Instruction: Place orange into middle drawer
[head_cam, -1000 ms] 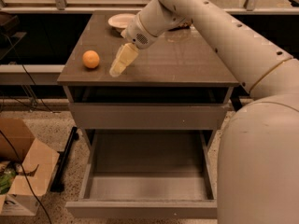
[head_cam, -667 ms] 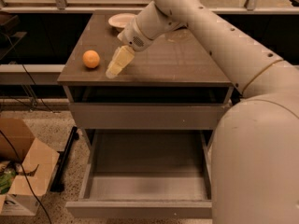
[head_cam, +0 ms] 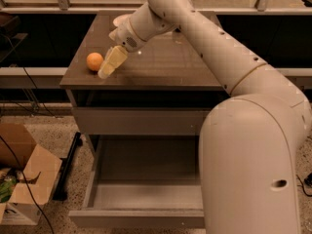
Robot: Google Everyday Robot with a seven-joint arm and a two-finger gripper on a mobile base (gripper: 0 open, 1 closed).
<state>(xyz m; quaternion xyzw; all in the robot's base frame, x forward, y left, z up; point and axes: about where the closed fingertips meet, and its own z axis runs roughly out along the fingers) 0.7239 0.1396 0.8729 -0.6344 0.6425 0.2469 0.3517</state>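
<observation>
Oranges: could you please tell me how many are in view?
1. The orange sits near the front left of the cabinet top, just left of the gripper. None lies in the open middle drawer. The arm covers part of the top, so others may be hidden.

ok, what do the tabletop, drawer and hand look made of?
Tabletop: dark brown, faint sheen, likely laminate or sealed wood. Drawer: flat matte grey, painted metal or laminate, can't tell which. Hand, beside the orange above the tabletop: pale yellowish, smooth, probably plastic or rubber.
</observation>
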